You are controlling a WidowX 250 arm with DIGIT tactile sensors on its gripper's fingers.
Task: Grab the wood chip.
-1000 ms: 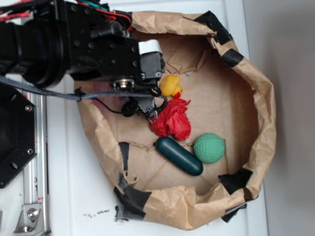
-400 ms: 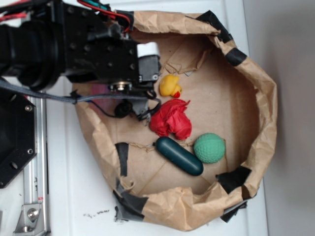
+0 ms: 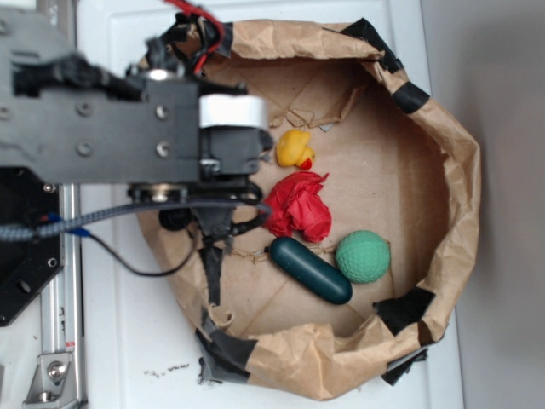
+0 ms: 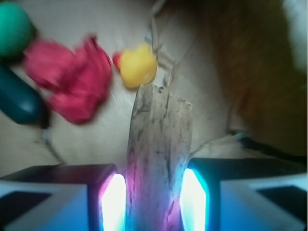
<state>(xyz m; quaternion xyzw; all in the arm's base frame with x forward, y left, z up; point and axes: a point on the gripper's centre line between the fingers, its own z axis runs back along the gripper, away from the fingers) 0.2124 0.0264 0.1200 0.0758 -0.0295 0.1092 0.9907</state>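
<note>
Raised since earlier, pincer grips wood chip.

Around the red crumpled paper little room remains: yellow duck just above, dark green capsule and green ball just below. Right of it, bare brown floor runs to the paper wall.

Arm: blocky grey-black metal housing, round screw heads across its face. White rounded cap at its 3 o'clock end. Red and black wires at 12 o'clock; black cable loops at 6 o'clock. Fingers, wrist view: dark blocks, pale edges, inner faces glowing cyan-white.
</note>
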